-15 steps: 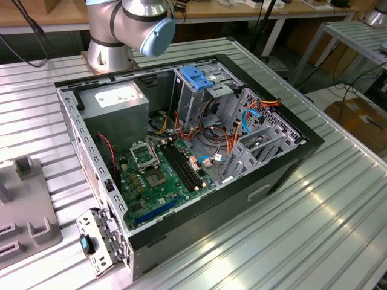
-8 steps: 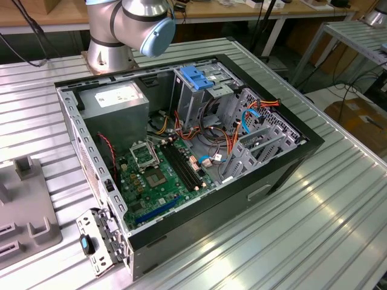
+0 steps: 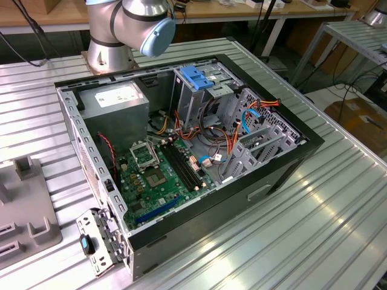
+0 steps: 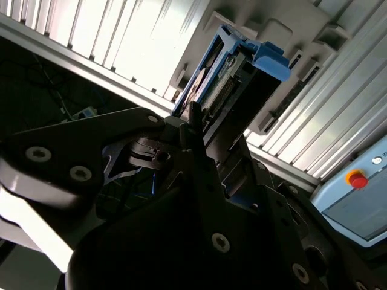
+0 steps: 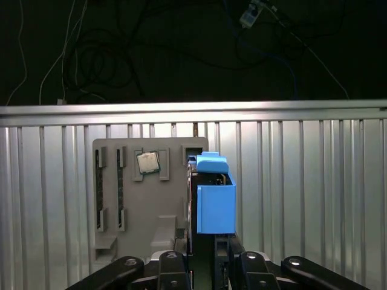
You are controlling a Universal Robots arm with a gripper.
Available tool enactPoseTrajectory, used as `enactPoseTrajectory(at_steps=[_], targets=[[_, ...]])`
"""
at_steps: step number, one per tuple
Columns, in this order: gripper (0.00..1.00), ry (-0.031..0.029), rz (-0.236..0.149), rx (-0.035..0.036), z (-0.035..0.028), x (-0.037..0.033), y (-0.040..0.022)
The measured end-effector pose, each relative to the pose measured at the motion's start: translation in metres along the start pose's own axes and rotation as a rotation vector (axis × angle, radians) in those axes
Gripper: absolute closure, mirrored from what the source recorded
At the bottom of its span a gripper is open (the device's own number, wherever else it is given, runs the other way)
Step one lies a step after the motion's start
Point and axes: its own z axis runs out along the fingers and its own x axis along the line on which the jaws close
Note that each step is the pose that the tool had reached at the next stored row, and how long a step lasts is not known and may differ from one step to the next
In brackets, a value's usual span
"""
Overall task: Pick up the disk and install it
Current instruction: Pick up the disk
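Item: flat silver-grey metal disk framed by a bright blue plastic carrier rail, with a blue tab at the far end.
Position: stood on edge over the grey moulded parts fixture; contact with the fixture cannot be told.
Tool: black two-fingered tool, narrowed onto the disk's near end, a grip judged to leave the tabbed end free.
Fixture contents: square silver processor chip.
Support: ribbed aluminium tabletop.
Installation: not yet done; open black computer case is seen in the exterior view.
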Motion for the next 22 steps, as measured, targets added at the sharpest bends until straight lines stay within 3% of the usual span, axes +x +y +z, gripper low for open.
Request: enactPoseTrajectory(at_steps=[11,22], targets=[[0.65,0.0000,0.000,0.0001,0.0000,-0.0001,-0.0068],[0.65,0.0000,0.000,0.0000,0.0000,-0.0002,-0.0072]])
